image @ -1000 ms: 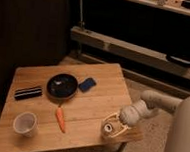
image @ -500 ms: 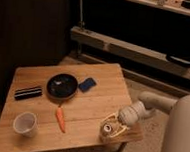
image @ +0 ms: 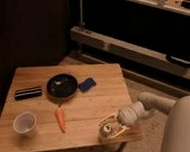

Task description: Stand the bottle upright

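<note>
The bottle (image: 105, 132), small and tan-brown, is at the near right corner of the wooden table (image: 91, 106). One round end with a pale rim faces up and toward the camera, so it looks upright. My gripper (image: 112, 126) is right at the bottle, reaching in from the right on the pale arm (image: 148, 105), and partly covers it.
A white cup (image: 24, 123) stands at the near left. An orange carrot (image: 60, 119) lies mid-table. A black bowl (image: 62, 85), a blue object (image: 87, 84) and a black striped object (image: 28, 92) lie farther back. My pale robot body (image: 181, 136) is at the right; dark shelving stands behind.
The arm and gripper have stayed about in place over the bottle, and the gripper has opened wider. The bottle and the other objects stay in place.
</note>
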